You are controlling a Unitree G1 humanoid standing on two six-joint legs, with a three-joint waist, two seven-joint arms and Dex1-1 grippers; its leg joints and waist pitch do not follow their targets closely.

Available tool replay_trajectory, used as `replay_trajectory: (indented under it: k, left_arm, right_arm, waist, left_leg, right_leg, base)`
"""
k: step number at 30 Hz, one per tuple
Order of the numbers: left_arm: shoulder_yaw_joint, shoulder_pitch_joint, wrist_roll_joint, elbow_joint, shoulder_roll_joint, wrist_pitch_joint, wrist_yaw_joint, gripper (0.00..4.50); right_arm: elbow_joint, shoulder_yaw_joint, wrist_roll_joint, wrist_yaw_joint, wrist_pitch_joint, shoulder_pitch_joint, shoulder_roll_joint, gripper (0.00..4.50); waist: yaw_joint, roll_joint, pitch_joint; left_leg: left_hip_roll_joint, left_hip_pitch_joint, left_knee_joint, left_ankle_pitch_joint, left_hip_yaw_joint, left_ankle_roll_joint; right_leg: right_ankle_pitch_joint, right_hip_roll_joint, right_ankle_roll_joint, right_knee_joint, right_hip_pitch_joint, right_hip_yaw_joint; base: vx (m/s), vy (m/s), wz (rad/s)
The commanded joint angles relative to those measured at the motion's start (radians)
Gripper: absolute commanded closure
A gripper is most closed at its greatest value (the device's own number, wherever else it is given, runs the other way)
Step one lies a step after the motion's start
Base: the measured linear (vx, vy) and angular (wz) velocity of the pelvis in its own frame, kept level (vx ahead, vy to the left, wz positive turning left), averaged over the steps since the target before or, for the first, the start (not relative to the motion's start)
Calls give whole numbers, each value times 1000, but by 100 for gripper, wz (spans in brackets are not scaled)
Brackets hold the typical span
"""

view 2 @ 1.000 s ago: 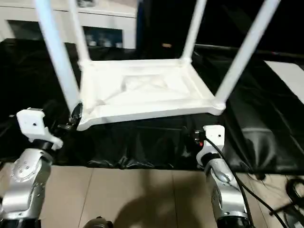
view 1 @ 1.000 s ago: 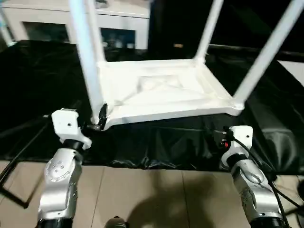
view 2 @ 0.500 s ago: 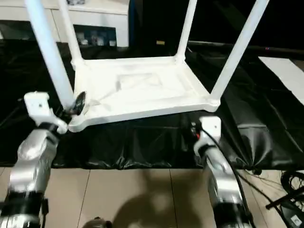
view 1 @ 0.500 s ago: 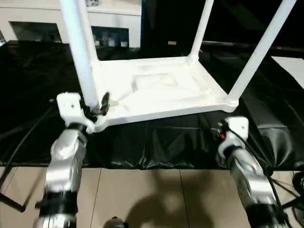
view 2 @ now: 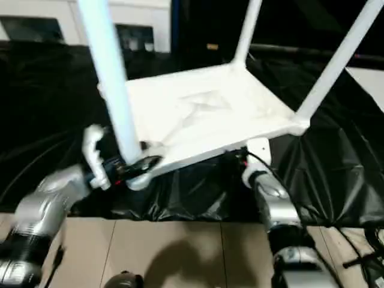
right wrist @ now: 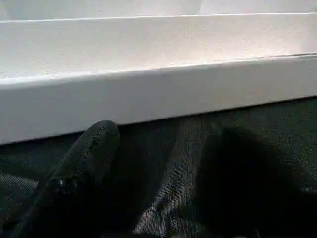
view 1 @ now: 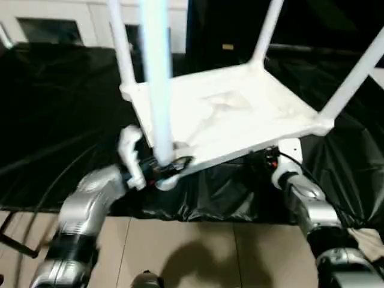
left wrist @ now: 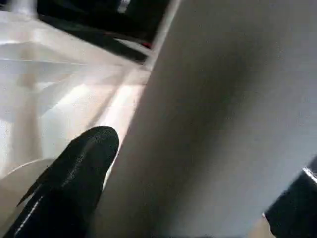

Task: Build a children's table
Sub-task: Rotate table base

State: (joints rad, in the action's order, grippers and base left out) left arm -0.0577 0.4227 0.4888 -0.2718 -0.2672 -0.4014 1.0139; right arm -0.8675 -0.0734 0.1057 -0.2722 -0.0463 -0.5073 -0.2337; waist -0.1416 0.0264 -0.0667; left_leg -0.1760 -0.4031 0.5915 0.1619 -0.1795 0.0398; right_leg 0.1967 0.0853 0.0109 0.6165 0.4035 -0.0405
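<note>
The children's table (view 1: 240, 114) lies upside down on black cloth, with its white legs pointing up from the corners. Its near edge looks tilted, lower toward my left. My left gripper (view 1: 165, 168) sits at the base of the near left leg (view 1: 155, 78). In the left wrist view, that leg (left wrist: 208, 114) fills the gap between the two black fingers (left wrist: 74, 183), so the gripper is shut on it. My right gripper (view 1: 265, 158) is against the near rim (right wrist: 158, 94) of the top. It is open over the cloth with nothing between its fingers (right wrist: 84, 168).
The black cloth (view 1: 54, 120) covers the work surface and hangs over its front edge onto a tan floor (view 1: 192, 252). White cabinets (view 1: 54, 18) stand behind. Cables (view 2: 360, 264) lie on the floor at the right.
The view has shifted. My left arm has swung to the right with the near left leg, and the table has turned with it. My right gripper now sits closer under the near rim.
</note>
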Motion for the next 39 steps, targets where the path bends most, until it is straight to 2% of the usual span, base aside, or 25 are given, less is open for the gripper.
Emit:
replay_trajectory:
  k: [1,2,3,4,5,6,7,11,12,13,14,17,21,22,23,25,26,27,28,30,31,35,36,38,39]
  left_arm:
    - [-47,18,32,47,16,-26,43,5]
    - [-69,22,47,75,25,-46,57,5]
    - [-96,18,70,121,33,-80,78,5]
    - [-114,16,85,152,37,-104,94,5]
    - [-128,11,95,176,41,-119,103,5]
    - [-135,9,100,189,43,-128,108,5]
    - [-177,-8,123,253,57,-161,121,5]
    - [-206,-16,129,292,89,-177,114,5]
    - [-206,-16,129,292,89,-177,114,5]
    - [-226,-6,81,269,127,-132,77,5]
    - [-226,-6,81,269,127,-132,77,5]
    - [-238,20,4,213,175,-61,7,5]
    - [-225,67,-79,114,207,17,-101,5]
    - [-208,96,-125,49,212,67,-169,5]
    - [-205,103,-136,35,212,78,-185,5]
    - [-177,139,-179,-42,208,126,-258,5]
    - [-176,139,-179,-42,208,126,-258,5]
    - [-176,139,-179,-42,208,126,-258,5]
    - [-137,170,-217,-112,184,173,-327,5]
    - [-123,179,-224,-132,175,180,-348,5]
    - [-108,185,-228,-152,169,186,-377,5]
    - [-84,189,-239,-201,169,227,-414,5]
    - [-77,181,-233,-212,174,227,-415,5]
    - [-84,143,-227,-217,179,247,-390,5]
    - [-87,122,-223,-210,180,250,-378,5]
  right_arm:
    - [-14,-7,-7,-17,-16,-15,3,69]
    - [-19,-5,-8,-20,-19,-20,9,69]
    - [-25,0,-9,-23,-28,-26,19,69]
    - [-36,2,-10,-25,-38,-33,25,69]
    - [-41,3,-10,-27,-42,-37,31,69]
    - [-43,4,-10,-27,-45,-39,35,69]
    - [-56,15,-10,-37,-62,-51,58,69]
    - [-84,31,-16,-51,-88,-69,87,69]
    - [-84,31,-16,-51,-88,-69,87,69]
    - [-108,45,-34,-49,-103,-83,108,69]
    - [-108,45,-34,-49,-103,-83,108,69]
    - [-139,52,-46,-49,-121,-100,131,69]
    - [-156,55,-57,-42,-133,-107,133,69]
    - [-163,51,-61,-29,-140,-109,128,69]
    - [-164,50,-61,-26,-142,-109,127,69]
    - [-173,35,-65,-4,-151,-111,117,69]
    - [-173,35,-65,-4,-151,-111,116,69]
    - [-173,35,-65,-4,-151,-111,116,69]
    - [-170,7,-53,10,-160,-101,91,69]
    - [-168,-2,-48,13,-162,-96,82,69]
    - [-160,-8,-44,11,-164,-84,69,69]
    - [-139,-17,-33,-1,-173,-52,48,69]
    - [-123,-20,-28,-9,-175,-35,41,69]
    - [-85,-25,-24,-22,-180,3,36,69]
    - [-66,-26,-22,-29,-181,19,35,69]
  waist:
    - [4,-7,79]
    - [4,-6,78]
    - [3,-24,80]
    - [10,-13,79]
    - [11,-16,79]
    - [15,-15,79]
    - [21,-16,80]
    - [39,-8,79]
    - [45,-9,78]
    - [48,3,77]
    - [47,-1,77]
    - [47,-1,71]
    - [44,-7,69]
    - [42,-6,70]
    - [44,-9,71]
    - [40,-8,73]
    - [39,-12,73]
    - [39,-9,73]
    - [39,-11,73]
    - [37,-9,72]
    - [39,-9,71]
    - [36,-8,72]
    - [37,-8,75]
    - [34,-13,76]
    - [31,-9,78]
  left_leg:
    - [-43,33,-62,124,7,-41]
    - [-44,33,-64,133,7,-37]
    - [-45,35,-66,156,10,-21]
    - [-47,34,-70,177,9,-9]
    - [-45,32,-70,184,10,-2]
    - [-46,32,-72,192,10,2]
    - [-45,32,-71,197,10,6]
    - [-42,25,-70,186,10,-6]
    - [-42,24,-69,183,9,-11]
    - [-41,21,-70,182,9,-18]
    - [-42,20,-69,183,10,-19]
    - [-46,30,-72,239,8,-8]
    - [-46,35,-77,289,12,9]
    - [-46,40,-76,295,10,13]
    - [-45,37,-77,296,12,17]
    - [-47,36,-78,291,14,18]
    - [-45,36,-78,293,14,19]
    - [-45,38,-78,302,14,18]
    - [-43,33,-78,300,16,16]
    - [-43,38,-78,319,14,20]
    - [-42,33,-79,319,17,21]
    - [-41,37,-76,327,14,16]
    - [-41,34,-76,317,16,12]
    - [-43,32,-76,305,16,6]
    - [-45,29,-75,278,16,-10]
  right_leg:
    - [-72,56,-269,-42,-51,31]
    - [-60,57,-268,-43,-52,31]
    - [-31,58,-266,-41,-51,30]
    - [-16,56,-264,-46,-53,29]
    - [-6,57,-263,-46,-55,29]
    - [-1,57,-263,-46,-55,29]
    - [1,56,-264,-47,-57,29]
    - [2,55,-268,-49,-61,29]
    - [4,56,-271,-50,-62,30]
    - [24,56,-264,-52,-65,29]
    - [37,58,-263,-53,-64,30]
    - [143,58,-244,-67,-55,33]
    - [212,56,-217,-74,-49,33]
    - [210,55,-213,-74,-46,34]
    - [202,54,-209,-74,-48,34]
    - [190,56,-213,-71,-48,32]
    - [190,55,-211,-71,-47,32]
    - [194,56,-214,-71,-47,32]
    - [201,57,-212,-73,-50,31]
    - [227,58,-204,-76,-46,31]
    - [243,58,-197,-76,-50,29]
    - [276,58,-186,-84,-43,29]
    - [256,59,-192,-81,-46,29]
    - [221,58,-205,-78,-45,29]
    - [165,58,-219,-73,-49,28]
  base:
    - [0,0,0]
    - [0,0,0]
    - [0,0,0]
    - [0,0,0]
    - [0,0,0]
    - [0,0,0]
    - [0,0,0]
    - [0,0,0]
    - [0,0,0]
    - [0,0,0]
    - [0,0,0]
    - [0,0,0]
    - [0,0,0]
    - [0,0,0]
    - [0,0,0]
    - [0,0,0]
    - [0,0,0]
    - [0,0,0]
    - [0,0,0]
    - [0,0,0]
    - [0,0,0]
    - [0,0,0]
    - [0,0,0]
    - [0,0,0]
    - [0,0,0]
